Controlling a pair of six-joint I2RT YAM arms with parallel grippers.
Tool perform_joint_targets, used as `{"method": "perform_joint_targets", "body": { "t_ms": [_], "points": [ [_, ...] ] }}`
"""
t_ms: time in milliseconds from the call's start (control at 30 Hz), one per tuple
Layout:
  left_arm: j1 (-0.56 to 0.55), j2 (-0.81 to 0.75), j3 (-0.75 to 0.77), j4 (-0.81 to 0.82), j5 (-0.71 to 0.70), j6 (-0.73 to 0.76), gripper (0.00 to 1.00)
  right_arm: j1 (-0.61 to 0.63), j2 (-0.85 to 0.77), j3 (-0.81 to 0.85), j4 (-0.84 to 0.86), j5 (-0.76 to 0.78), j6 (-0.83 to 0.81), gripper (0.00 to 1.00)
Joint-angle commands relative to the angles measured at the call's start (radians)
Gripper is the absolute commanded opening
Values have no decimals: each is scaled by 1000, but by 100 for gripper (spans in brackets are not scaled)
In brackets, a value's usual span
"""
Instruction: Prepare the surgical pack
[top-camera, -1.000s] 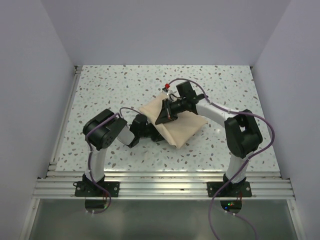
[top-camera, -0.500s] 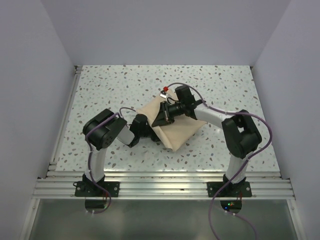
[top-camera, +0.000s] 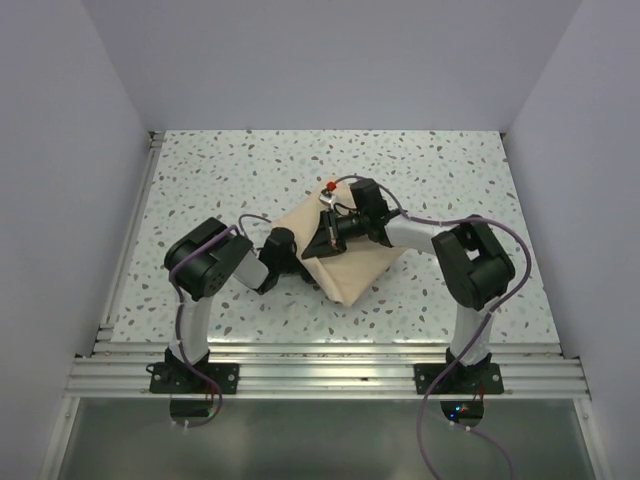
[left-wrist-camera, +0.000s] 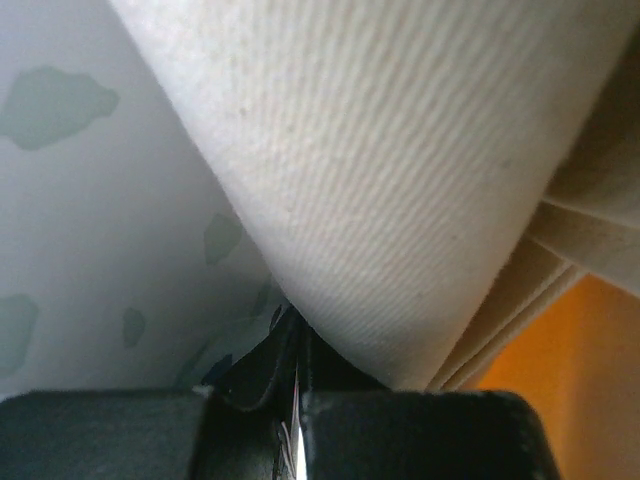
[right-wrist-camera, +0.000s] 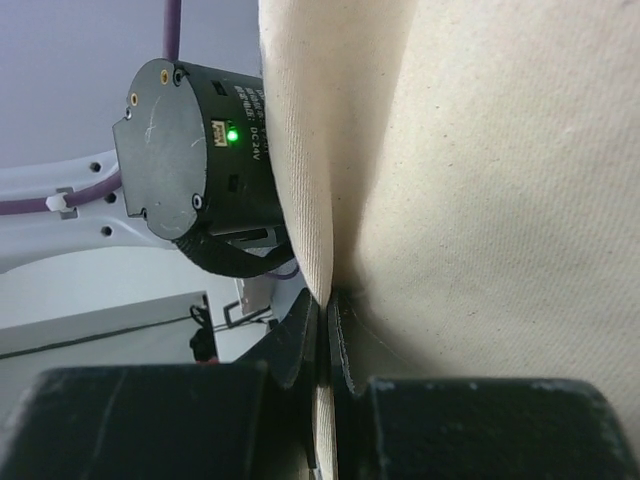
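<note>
At the near edge of the speckled table (top-camera: 230, 170) both arms bend inward toward the middle, where the tan cloth bundle (top-camera: 352, 268) lies as a folded, diamond-shaped pack, about midway between the near and far edges. The left gripper (top-camera: 298, 262) meets the bundle's left corner low against the tabletop; in the left wrist view its jaws are pressed nearly together with a thick fold of the cloth (left-wrist-camera: 400, 180) running down into the pinch, and layered edges of the cloth show at the right above an orange patch that cannot be made out. The right gripper (top-camera: 318, 248) reaches across the top of the bundle from the far right side; in the right wrist view its jaws are narrow, clamped on a thin edge of cloth (right-wrist-camera: 480, 200) that passes between them, with a round black arm joint (right-wrist-camera: 195, 160) showing a green light just beyond.
</note>
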Motion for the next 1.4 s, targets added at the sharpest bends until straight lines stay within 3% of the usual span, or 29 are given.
{"method": "perform_joint_targets", "body": {
  "t_ms": [0,100,600,700,800,933,967,1200,1367],
  "points": [
    [20,-53,41,30,-62,36,0,6,21,-25,82,-111,69,0],
    [20,-54,41,29,-62,38,0,-5,42,-26,99,-120,76,0],
    [20,-39,64,16,-68,46,0,-39,126,-115,536,-179,392,0],
    [20,-37,68,15,-67,46,0,-39,172,-144,686,-180,504,0],
    [20,-42,69,10,-67,49,0,-40,235,-171,1049,-177,711,0],
    [20,-45,72,-2,-70,55,0,-39,344,-158,1438,-172,1075,0],
    [18,-46,72,-2,-71,55,0,-39,352,-155,1464,-174,1090,0],
    [20,-42,75,-2,-74,55,0,-39,275,-186,1196,-166,870,0],
    [20,-42,81,-13,-81,59,0,-34,156,-184,854,-154,612,0]
  ]
}}
